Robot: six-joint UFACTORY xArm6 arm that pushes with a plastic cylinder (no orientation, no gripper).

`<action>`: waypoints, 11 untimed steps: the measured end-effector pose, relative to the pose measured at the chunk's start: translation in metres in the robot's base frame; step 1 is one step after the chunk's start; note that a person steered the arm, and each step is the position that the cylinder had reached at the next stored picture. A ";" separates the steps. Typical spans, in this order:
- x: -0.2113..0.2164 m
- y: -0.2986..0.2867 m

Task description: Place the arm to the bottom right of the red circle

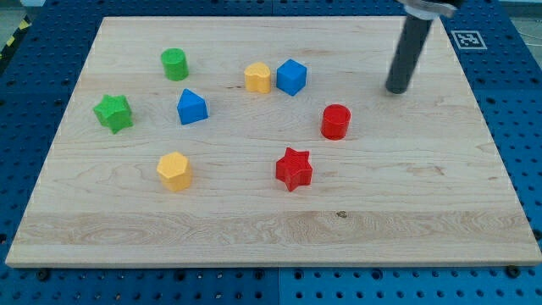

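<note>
Wooden board (271, 229) filling most of the frame, lying on a blue perforated table (34, 51). Dark rod entering from the upper right; my tip (396, 89) rests on the board, up and to the right of the red circle (336, 122), apart from it; the rod has no fingers and holds nothing. Red star (294, 169) lower centre. Blue cube (291, 76) just beside yellow block (258, 77), upper centre. Blue block (192, 108), green cylinder (175, 64), green star (113, 113) at left; second yellow block (174, 171) lower left.
</note>
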State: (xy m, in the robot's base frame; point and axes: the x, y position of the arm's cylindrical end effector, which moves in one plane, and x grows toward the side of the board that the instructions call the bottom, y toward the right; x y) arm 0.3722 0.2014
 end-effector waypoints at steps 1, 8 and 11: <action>0.005 0.025; 0.019 0.082; 0.122 0.003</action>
